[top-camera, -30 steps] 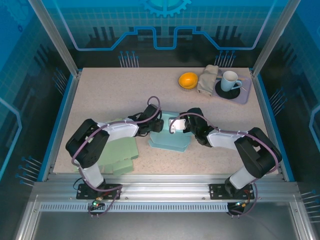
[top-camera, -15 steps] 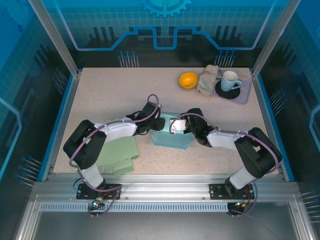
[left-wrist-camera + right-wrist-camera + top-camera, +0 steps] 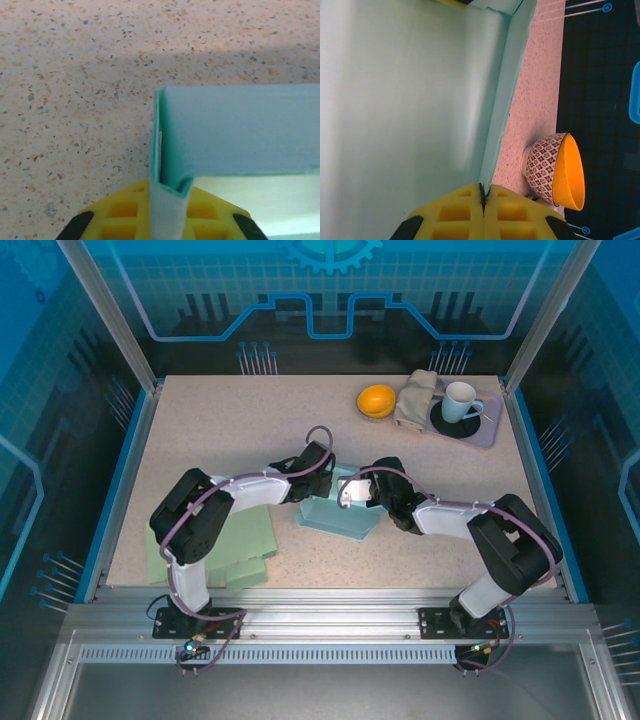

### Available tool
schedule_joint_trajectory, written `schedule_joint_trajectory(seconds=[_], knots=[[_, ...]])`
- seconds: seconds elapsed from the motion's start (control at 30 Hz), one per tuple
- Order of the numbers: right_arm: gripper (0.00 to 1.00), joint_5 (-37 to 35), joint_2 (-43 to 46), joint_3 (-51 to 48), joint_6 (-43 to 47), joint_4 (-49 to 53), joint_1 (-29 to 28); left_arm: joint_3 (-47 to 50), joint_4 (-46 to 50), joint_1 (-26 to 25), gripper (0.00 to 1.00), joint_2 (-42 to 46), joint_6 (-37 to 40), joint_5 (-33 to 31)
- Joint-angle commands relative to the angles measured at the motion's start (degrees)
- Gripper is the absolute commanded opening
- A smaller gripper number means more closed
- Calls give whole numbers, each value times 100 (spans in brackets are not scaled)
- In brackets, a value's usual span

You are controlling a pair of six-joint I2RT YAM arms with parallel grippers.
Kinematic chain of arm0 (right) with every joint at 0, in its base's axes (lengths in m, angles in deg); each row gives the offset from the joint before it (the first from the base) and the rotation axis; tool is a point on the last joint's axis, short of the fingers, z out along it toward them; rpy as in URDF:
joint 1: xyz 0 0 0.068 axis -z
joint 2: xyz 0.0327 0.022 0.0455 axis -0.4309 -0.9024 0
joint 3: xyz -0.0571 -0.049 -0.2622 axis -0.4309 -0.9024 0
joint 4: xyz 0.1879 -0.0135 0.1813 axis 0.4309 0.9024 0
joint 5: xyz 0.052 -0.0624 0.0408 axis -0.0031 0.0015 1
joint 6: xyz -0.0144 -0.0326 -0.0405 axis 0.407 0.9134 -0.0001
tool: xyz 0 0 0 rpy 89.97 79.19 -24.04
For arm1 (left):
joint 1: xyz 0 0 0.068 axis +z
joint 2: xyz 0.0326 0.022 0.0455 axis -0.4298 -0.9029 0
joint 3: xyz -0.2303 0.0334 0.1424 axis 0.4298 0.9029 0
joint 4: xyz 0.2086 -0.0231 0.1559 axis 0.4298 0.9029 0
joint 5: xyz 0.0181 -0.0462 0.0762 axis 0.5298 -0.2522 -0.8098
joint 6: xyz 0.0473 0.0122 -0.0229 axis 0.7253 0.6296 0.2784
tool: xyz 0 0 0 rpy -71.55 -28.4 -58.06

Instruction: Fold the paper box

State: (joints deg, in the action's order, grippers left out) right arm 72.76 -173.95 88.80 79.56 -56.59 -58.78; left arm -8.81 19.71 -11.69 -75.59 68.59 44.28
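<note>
The pale teal paper box [image 3: 335, 518] sits on the speckled table [image 3: 220, 440], well apart from the orange patterned bowl [image 3: 376, 400] and nearer the arms than it. The left gripper [image 3: 167, 202] is clenched on a doubled-over corner of the box wall. The right gripper [image 3: 482, 207] pinches the thin wall facing the bowl, jaws pressed tight together.

The left hand [image 3: 320, 480] is now pinched shut on a folded-up corner of the paper box [image 3: 338, 520]. A moment ago it was half open. The left arm [image 3: 215, 502] has swung right and farther from the near edge. The box has turned a little on the worktop [image 3: 230, 430].
</note>
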Motion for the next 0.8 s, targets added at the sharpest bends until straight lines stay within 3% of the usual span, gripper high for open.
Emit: schedule_joint_trajectory(seconds=[0.0,0.27,0.57,0.77], knots=[[0,-29,-163,-147,75,518,-93,-213,834,76,0,-294,-486,-1570],[0,-28,-205,-135,6,474,-94,-120,955,82,1,-261,-801,-1759],[0,-32,-216,-137,-70,509,-102,-124,824,85,26,4,-673,-763],[0,-92,-242,-89,-172,486,-98,-113,1018,100,35,236,-769,-243]])
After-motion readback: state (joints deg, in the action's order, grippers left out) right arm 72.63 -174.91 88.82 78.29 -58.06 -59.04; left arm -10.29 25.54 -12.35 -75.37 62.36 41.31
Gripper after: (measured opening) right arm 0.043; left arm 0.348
